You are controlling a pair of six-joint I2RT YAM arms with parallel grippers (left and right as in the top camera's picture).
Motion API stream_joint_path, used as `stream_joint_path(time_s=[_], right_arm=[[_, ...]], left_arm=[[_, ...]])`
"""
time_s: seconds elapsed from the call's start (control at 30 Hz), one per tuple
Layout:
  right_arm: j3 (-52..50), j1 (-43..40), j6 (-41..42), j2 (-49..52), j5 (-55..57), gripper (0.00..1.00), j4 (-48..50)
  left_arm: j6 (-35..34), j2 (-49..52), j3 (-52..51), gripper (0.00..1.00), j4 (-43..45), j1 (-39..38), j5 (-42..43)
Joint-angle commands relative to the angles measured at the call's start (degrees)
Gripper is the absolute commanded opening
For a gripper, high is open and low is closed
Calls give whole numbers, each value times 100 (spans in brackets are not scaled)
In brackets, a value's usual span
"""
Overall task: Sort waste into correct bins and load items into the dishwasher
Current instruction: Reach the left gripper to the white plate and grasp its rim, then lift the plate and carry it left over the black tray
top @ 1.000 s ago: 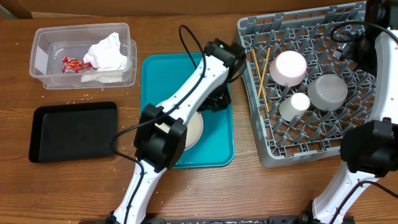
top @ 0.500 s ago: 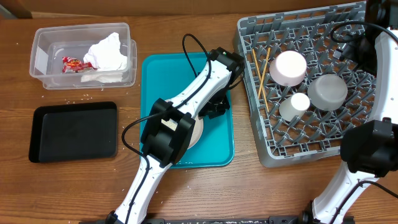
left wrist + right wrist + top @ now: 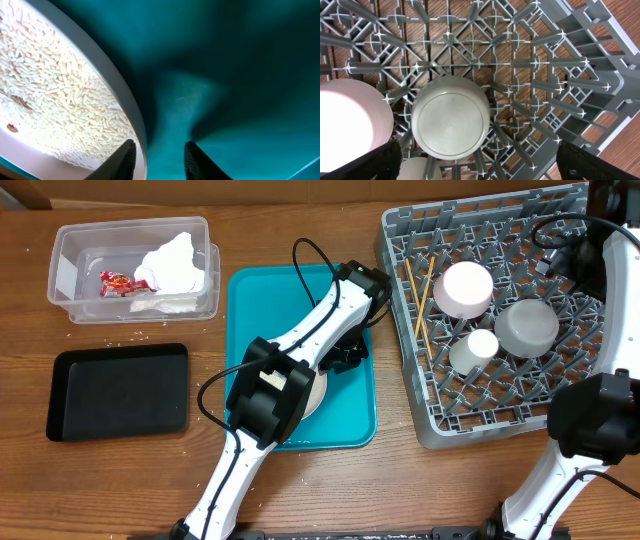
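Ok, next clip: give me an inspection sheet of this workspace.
Surface: wooden table.
Job's things: napkins and wrapper in the clear tub; pink bowl, another bowl, cup and chopsticks in the dish rack; white plate, covered in rice, on the teal tray.
Clutter: nothing seen.
Claws: left claw open, straddling the white plate's rim; right claw open above the bowl.
Cables: black cable loops over the left arm.
Surroundings: nothing seen.
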Motion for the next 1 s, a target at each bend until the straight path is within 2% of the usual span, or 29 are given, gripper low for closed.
stream_joint_path(time_s=[0.0,0.2,0.3,0.5,0.73,0.93,0.97], right_arm=[[149,-7,31,-234,13,100,31],[149,-7,31,-234,13,100,31],[149,-7,31,-234,13,100,31],[149,-7,28,-234,13,100,31],[149,-7,31,-234,13,100,31],[149,-7,28,-234,13,100,28],[149,-7,31,-234,13,100,31]], left_arm=[[-127,72,-118,32,4,-31,-94],[-168,72,-144,22,68,-37,-90],[-166,72,-179,21,81,-37,-87],[-166,72,-179,4,79,-37,-92],[-164,68,-111,4,-181,-35,-212],[-149,44,717,4,-931,-26,-861],[92,35,859,4,-929,-31,-868]])
